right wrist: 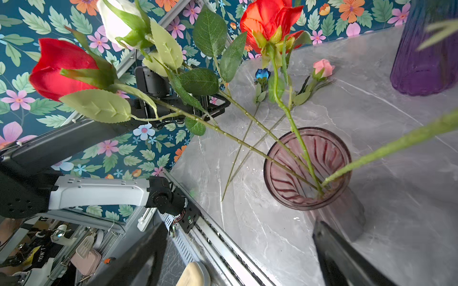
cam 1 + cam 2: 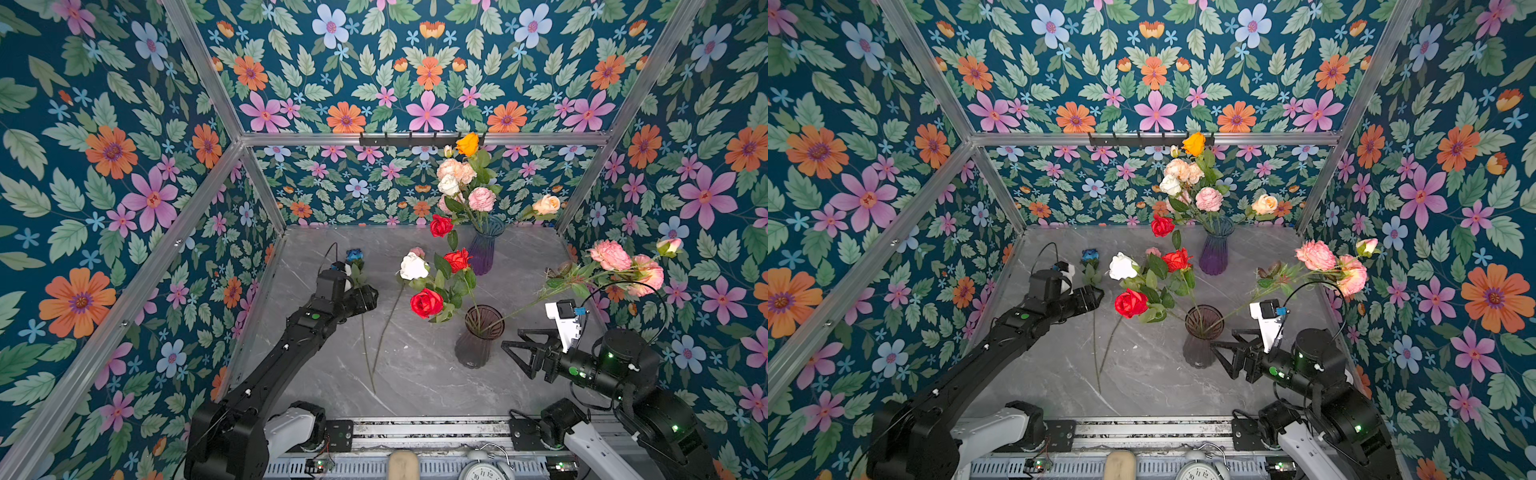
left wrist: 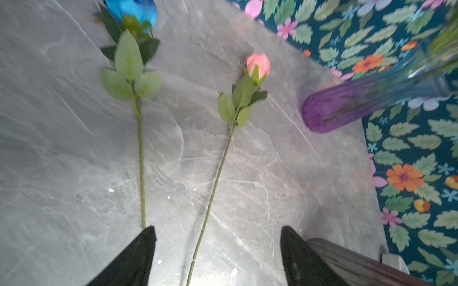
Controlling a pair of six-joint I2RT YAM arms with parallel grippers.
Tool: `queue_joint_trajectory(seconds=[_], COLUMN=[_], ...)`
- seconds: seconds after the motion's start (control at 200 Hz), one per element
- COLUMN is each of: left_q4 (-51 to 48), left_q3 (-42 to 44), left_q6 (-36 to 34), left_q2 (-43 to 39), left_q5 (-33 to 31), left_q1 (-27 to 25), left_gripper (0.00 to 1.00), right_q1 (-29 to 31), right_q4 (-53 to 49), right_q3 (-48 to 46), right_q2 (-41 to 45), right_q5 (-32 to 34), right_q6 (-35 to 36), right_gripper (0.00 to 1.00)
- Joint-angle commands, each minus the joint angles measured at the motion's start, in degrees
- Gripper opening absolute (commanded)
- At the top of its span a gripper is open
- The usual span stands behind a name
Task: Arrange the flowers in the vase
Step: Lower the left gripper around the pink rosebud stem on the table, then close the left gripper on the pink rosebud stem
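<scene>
A smoky pink glass vase [image 2: 471, 349] stands near the table's front and holds a white rose [image 2: 413, 266], two red roses [image 2: 426, 302] and pink peonies [image 2: 611, 254] that lean right. A blue rose [image 3: 133, 12] and a pink bud [image 3: 258, 65] lie flat on the grey table. My left gripper [image 3: 218, 235] hovers open over their stems, with the pink bud's stem lying between its jaws and untouched. My right gripper [image 2: 517, 359] stands open just right of the vase's base [image 1: 347, 213], holding nothing.
A blue and purple vase [image 2: 484, 245] at the back holds several flowers in orange, peach, white, pink and red. A peach rose [image 2: 546, 204] leans at the back right corner. Floral walls close in three sides. A rail [image 2: 432, 430] and a clock [image 2: 484, 471] sit in front.
</scene>
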State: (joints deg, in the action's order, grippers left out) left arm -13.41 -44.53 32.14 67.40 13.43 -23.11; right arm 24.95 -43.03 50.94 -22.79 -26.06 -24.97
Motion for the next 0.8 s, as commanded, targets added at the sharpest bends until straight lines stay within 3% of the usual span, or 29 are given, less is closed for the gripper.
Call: queue_joint_trajectory(seconds=[0.0,0.225,0.36,0.465,0.585,0.67,0.795], left_q4=[-1.59,-12.07,-18.64,-20.60,-19.49,-17.14,-11.82], left_q3=[-1.82,-13.28,-19.25,-19.95,-17.71,-15.79,-11.84], left_q6=[-4.34,-8.76,-8.86,-8.26,-8.47,-9.06,-9.28], left_q2=[4.93,23.64,32.13,33.48,32.41,32.23,30.59], left_q5=[-2.20,-20.44,-29.85,-33.17,-33.13,-28.43,-19.85], left_q1=[-4.93,-18.89,-21.12,-21.27,-21.14,-19.88,-16.61], left_gripper=[0.78,0.69,0.64,0.62,0.63,0.60,0.38], right_q1=[0.03,0.06,0.02,0.07,0.02,0.07,0.07], right_q4=[-0.19,-2.45,-3.62,-4.32,-4.10,-3.17,-2.22], right_q3=[0.08,0.47,0.60,1.06,0.74,0.19,0.13], right_q2=[-0.08,0.81,0.79,0.64,0.22,-0.30,-0.77], right_q5=[1.06,2.38,3.03,3.36,3.69,3.43,3.29], right_q6=[-0.61,0.14,1.19,2.00,2.56,2.56,2.47], right_gripper=[0.93,0.93,0.93,0.94,0.94,0.94,0.94])
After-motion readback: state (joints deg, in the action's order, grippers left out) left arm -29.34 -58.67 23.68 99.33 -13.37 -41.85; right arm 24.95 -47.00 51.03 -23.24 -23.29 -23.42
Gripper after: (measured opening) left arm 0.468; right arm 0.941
